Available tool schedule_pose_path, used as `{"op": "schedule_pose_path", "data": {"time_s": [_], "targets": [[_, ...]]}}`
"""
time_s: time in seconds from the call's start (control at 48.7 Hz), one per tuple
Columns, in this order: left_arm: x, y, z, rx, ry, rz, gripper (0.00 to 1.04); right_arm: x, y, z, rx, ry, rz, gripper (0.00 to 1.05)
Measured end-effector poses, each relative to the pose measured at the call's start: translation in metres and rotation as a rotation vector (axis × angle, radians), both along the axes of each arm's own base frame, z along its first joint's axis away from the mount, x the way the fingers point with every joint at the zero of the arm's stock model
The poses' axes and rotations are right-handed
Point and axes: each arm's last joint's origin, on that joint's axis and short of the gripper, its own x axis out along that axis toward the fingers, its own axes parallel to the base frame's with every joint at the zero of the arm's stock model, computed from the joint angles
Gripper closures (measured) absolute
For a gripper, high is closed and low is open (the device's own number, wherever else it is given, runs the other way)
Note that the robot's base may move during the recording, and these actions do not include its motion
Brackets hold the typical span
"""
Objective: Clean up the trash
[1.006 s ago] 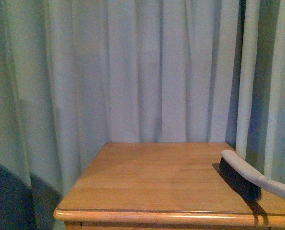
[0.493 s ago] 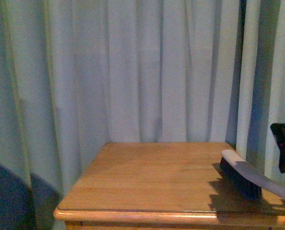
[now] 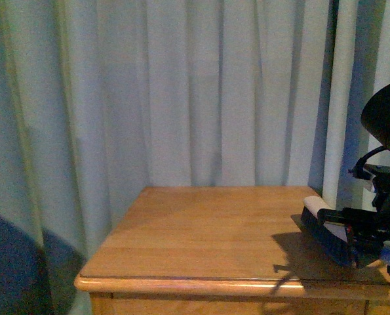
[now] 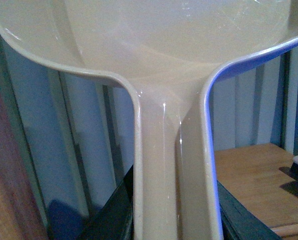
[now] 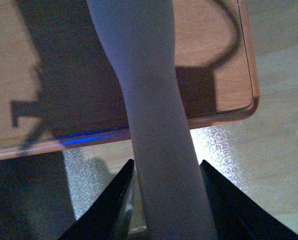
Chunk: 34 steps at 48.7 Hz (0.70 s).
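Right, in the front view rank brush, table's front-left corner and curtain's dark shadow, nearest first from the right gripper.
1. brush, at the right gripper, table's right side.
2. table's front-left corner, lower left.
3. dark shadow, far lower left on the curtain.

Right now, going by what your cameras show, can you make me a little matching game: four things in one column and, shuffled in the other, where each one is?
Things
1. pinkish-beige plastic dustpan
2. hand brush with dark bristles and a pale handle
3. honey-brown wooden table
4. pale grey-blue curtain

Places
A. hangs behind the table
B. handle lies between the fingers of the right claw
C. held by its handle in the left claw, up off the table
D. carries the brush near its right edge

Pairs: 1-C, 2-B, 3-D, 4-A
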Motion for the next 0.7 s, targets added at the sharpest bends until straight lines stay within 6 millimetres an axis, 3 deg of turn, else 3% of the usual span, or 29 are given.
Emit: {"op": "schedule_pose_path", "data": {"time_s": [0.185,0.37,0.472,0.595,0.698], "targets": [[0.000,0.000,0.000,0.000,0.000,0.000,0.80,0.001,-0.001,0.001,0.001,-0.012,-0.002,0.85],[0.000,0.000,0.000,0.000,0.000,0.000,0.80,0.000,-0.003,0.008,-0.021,-0.090,0.012,0.85],[0.000,0.000,0.000,0.000,0.000,0.000,0.80,-0.007,-0.006,0.023,-0.056,-0.228,0.030,0.85],[0.000,0.000,0.000,0.000,0.000,0.000,0.80,-0.042,-0.015,0.067,-0.116,-0.576,0.070,0.85],[0.000,0.000,0.000,0.000,0.000,0.000,0.80,-0.089,-0.027,0.096,-0.204,-0.838,0.090,0.85]]}}
